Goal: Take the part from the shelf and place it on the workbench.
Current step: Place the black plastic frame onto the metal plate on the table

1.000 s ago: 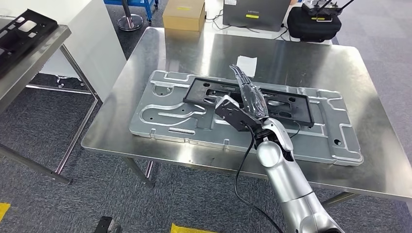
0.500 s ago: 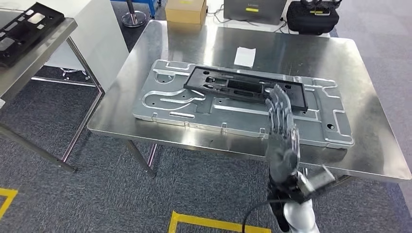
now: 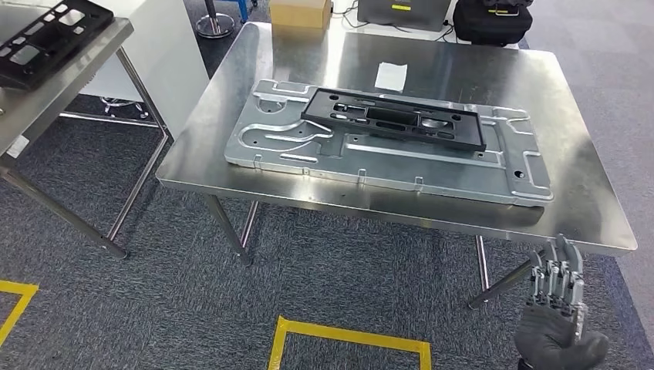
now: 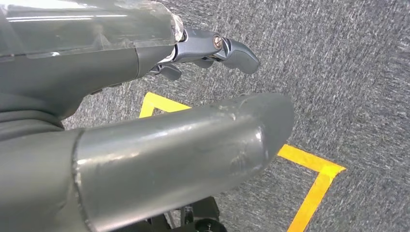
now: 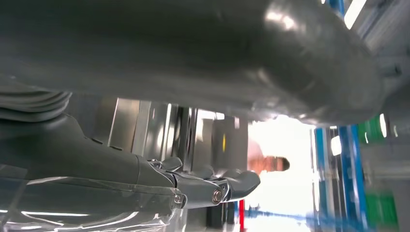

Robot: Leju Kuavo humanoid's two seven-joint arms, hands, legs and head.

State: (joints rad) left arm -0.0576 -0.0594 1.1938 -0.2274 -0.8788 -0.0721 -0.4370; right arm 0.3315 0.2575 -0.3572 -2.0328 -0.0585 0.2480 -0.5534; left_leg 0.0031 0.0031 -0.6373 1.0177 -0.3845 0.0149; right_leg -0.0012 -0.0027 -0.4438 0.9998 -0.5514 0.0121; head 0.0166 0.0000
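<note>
Black part (image 3: 397, 119) flat on a large grey metal plate (image 3: 401, 158), lengthwise along the plate's far half, in the middle of the steel counter (image 3: 586, 208). White slip of paper (image 3: 391, 75) on the counter just beyond the plate, apart from it. Right hand (image 3: 557, 308) low at the picture's lower right, in front of and below the counter's near right corner, well apart from the part; fingers (image 3: 561, 270) straight, side by side and pointing up, nothing in them. Same seen from the right wrist (image 5: 208, 186): fingers extended, empty. Left hand (image 4: 159, 72) above grey carpet and yellow floor tape (image 4: 309, 162), fingers (image 4: 232, 50) stretched out, holding nothing. To the left, a second steel shelf (image 3: 58, 77) carrying another black part (image 3: 42, 35). Behind the counter, a cardboard box (image 3: 301, 11) and a black bag (image 3: 493, 19) at the top edge.
</note>
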